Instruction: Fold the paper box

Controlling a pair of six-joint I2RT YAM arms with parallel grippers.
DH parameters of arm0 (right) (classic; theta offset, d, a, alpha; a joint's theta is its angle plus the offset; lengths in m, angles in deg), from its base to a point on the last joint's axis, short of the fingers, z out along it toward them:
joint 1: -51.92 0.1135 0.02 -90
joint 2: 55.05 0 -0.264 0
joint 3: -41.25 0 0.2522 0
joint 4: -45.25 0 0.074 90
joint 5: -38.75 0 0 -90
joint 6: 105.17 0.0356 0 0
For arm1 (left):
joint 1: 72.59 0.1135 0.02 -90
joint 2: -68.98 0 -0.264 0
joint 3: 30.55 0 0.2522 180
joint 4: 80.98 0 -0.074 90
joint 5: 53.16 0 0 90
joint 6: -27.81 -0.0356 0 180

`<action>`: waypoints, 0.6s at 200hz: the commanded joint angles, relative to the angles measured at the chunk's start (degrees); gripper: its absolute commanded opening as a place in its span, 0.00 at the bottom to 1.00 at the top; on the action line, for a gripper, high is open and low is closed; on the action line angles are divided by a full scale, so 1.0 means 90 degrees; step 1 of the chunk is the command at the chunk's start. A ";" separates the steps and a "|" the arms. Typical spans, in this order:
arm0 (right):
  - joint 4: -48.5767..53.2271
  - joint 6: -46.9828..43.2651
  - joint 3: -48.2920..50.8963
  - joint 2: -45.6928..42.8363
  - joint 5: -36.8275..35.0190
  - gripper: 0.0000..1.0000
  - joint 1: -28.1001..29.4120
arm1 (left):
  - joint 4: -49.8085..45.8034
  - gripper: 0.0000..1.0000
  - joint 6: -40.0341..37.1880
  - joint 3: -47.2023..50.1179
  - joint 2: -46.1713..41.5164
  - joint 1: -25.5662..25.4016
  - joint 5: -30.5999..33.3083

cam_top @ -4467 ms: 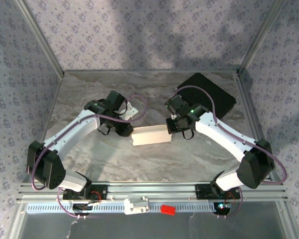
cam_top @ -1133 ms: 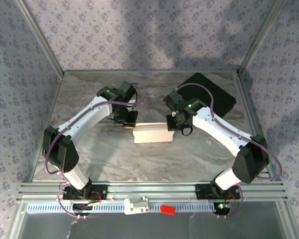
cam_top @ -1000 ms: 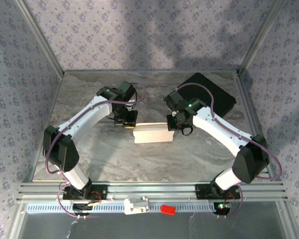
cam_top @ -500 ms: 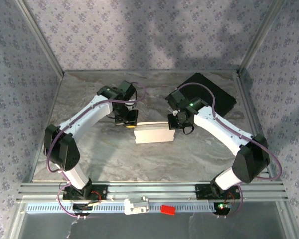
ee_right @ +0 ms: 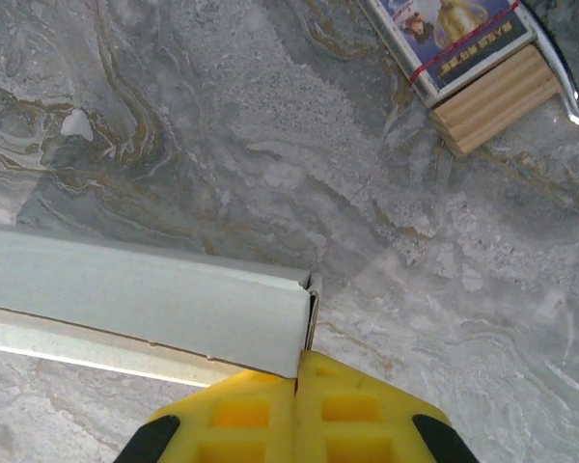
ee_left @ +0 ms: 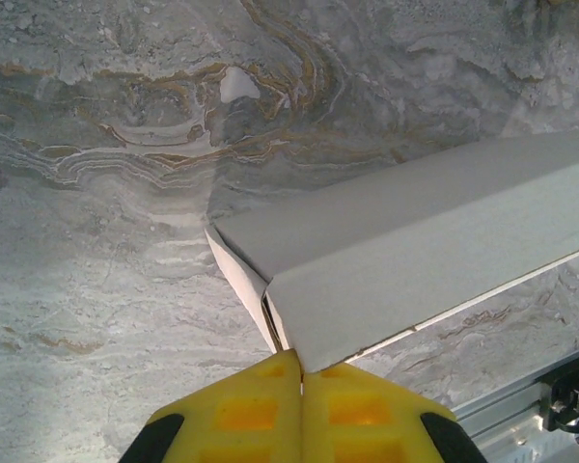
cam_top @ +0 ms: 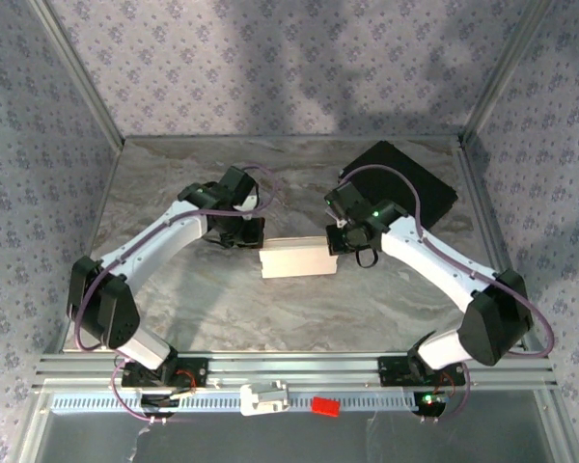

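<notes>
- Since 0.5 s ago the left arm has swung its elbow out to the left and nearer to us. The paper box (cam_top: 297,260) has barely shifted, and the right arm has kept its pose.
- We find the box at the middle of the table (cam_top: 222,309), long axis left to right, between the 2 grippers. It already looks closed into a long sleeve.
- Left gripper (ee_left: 301,365): yellow fingers (ee_left: 236,415) pressed fully together, tips at the corner of the box's left end, where a flap stands slightly ajar. We cannot tell whether a thin edge is nipped between them.
- Right gripper (ee_right: 297,374): fingers likewise pressed together, tips at the corner of the right end.
- Step, as we judge it: closing the 2 ends. The next move calls for 1 gripper pushing its flap inward while the other braces the box against sliding.
- Hard to read: each wrist view cuts off the box's other end, and tabs and interior are hidden. The packet (ee_right: 473,58) is cropped at the frame's far edge, and the black case (cam_top: 410,183) lies at far right.
</notes>
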 commanded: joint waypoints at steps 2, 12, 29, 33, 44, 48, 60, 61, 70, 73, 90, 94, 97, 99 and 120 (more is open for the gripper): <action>-0.0046 -0.0208 0.0298 0.0002 0.0229 0.00 0.0234 | 0.0136 0.00 -0.0162 0.0430 0.0036 -0.0255 -0.0097; -0.0040 -0.0219 0.0338 -0.0031 0.0168 0.00 0.0279 | 0.0124 0.00 -0.0197 0.0496 0.0027 -0.0314 0.0059; -0.0020 -0.0186 0.0395 -0.0066 0.0134 0.00 0.0305 | 0.0005 0.00 -0.0269 0.0547 0.0017 -0.0461 0.0417; -0.0020 -0.0169 0.0405 -0.0075 0.0127 0.00 0.0309 | -0.0046 0.00 -0.0277 0.0539 0.0018 -0.0500 0.0532; -0.0006 -0.0102 0.0407 -0.0110 0.0151 0.00 0.0311 | -0.0078 0.00 -0.0282 0.0595 -0.0023 -0.0557 0.0690; 0.0014 -0.0083 0.0382 -0.0137 0.0151 0.00 0.0320 | -0.0078 0.00 -0.0273 0.0610 -0.0040 -0.0568 0.0716; 0.0052 0.0020 0.0330 -0.0214 0.0192 0.04 0.0321 | -0.0055 0.00 -0.0215 0.0652 -0.0093 -0.0577 0.0770; 0.0055 0.0032 0.0320 -0.0221 0.0198 0.05 0.0321 | -0.0052 0.00 -0.0209 0.0654 -0.0097 -0.0573 0.0779; 0.0070 0.0115 0.0296 -0.0290 0.0248 0.11 0.0321 | -0.0020 0.00 -0.0171 0.0656 -0.0108 -0.0587 0.0823; 0.0090 0.0153 0.0276 -0.0305 0.0273 0.13 0.0319 | -0.0020 0.00 -0.0158 0.0655 -0.0110 -0.0588 0.0839; 0.0173 0.0429 0.0262 -0.0472 0.0454 0.25 0.0277 | 0.0014 0.00 -0.0090 0.0651 -0.0112 -0.0644 0.0957; 0.0199 0.0487 0.0287 -0.0518 0.0493 0.28 0.0268 | 0.0018 0.00 -0.0070 0.0653 -0.0114 -0.0662 0.0990; 0.0199 0.0545 0.0304 -0.0568 0.0516 0.30 0.0256 | 0.0024 0.00 -0.0062 0.0655 -0.0122 -0.0673 0.1001; 0.0203 0.0575 0.0321 -0.0599 0.0543 0.31 0.0246 | 0.0035 0.00 -0.0058 0.0655 -0.0121 -0.0678 0.1010; 0.0140 0.0962 0.0488 -0.0957 0.0781 0.42 0.0159 | 0.0085 0.00 0.0009 0.0712 -0.0176 -0.0733 0.1091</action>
